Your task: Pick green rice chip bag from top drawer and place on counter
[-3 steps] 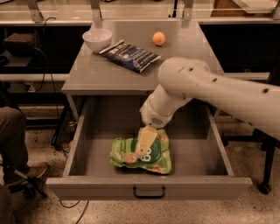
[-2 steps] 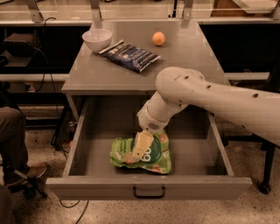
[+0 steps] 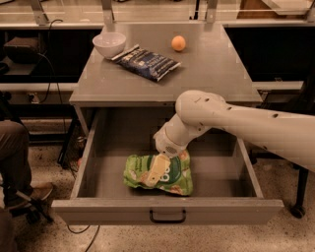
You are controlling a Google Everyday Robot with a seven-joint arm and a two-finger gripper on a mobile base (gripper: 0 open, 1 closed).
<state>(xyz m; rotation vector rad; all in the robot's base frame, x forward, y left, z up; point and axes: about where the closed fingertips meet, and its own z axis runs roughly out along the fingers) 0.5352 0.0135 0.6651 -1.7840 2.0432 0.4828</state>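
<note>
The green rice chip bag (image 3: pixel 178 178) lies flat on the floor of the open top drawer (image 3: pixel 84 167), near its front middle. My gripper (image 3: pixel 156 170) reaches down into the drawer from the right and sits right on the bag's middle, covering part of it. The white arm (image 3: pixel 236 120) crosses over the drawer's right half. The grey counter (image 3: pixel 206 69) is directly above and behind the drawer.
On the counter stand a white bowl (image 3: pixel 109 44), a dark blue snack bag (image 3: pixel 147 62) and an orange fruit (image 3: pixel 178 43). A pale ledge with metal posts (image 3: pixel 147 12) runs behind. A person's leg and shoe (image 3: pixel 15 152) are at the left, near cables on the floor.
My gripper has moved a little left and lower, down onto the green bag. The bag has stayed in place in the drawer.
</note>
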